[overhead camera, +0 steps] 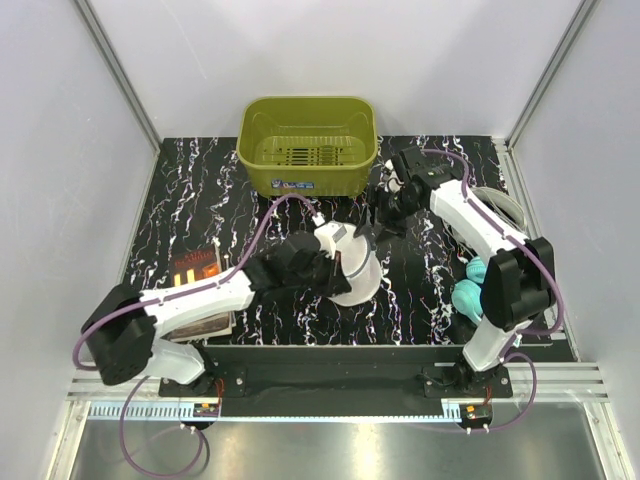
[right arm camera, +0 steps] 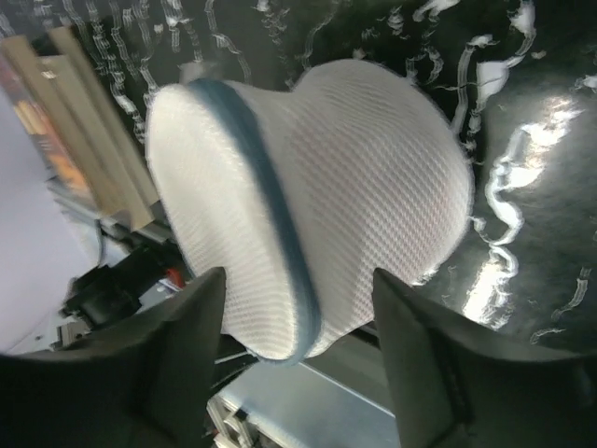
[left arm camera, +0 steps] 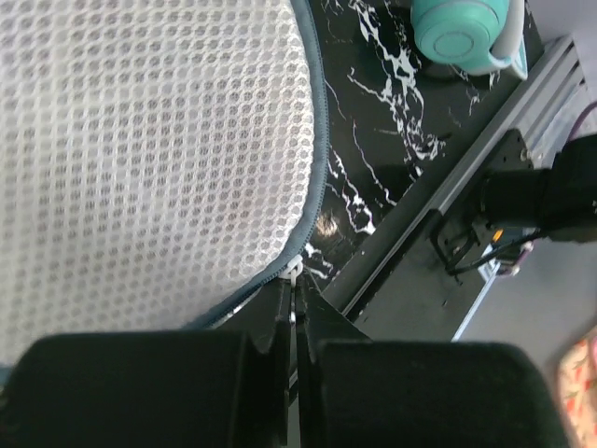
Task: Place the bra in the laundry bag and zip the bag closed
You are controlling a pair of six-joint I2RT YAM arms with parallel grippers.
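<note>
— Laundry bag [overhead camera: 358, 275]: where is it seen?
— It is seen on the black table [overhead camera: 200, 200], just in front of the green basket [overhead camera: 308, 145].
— How is the left gripper [left arm camera: 294, 280] held?
— Its fingers are pressed together, and a small white zip tab [left arm camera: 294, 269] at the bag's rim is pinched between them.
— And the right gripper [right arm camera: 298, 285]?
— Its fingers are spread wide apart, and nothing is gripped. It is seen in front of the basket too, just beside the bag. Whether the bag is touched by it cannot be told.
</note>
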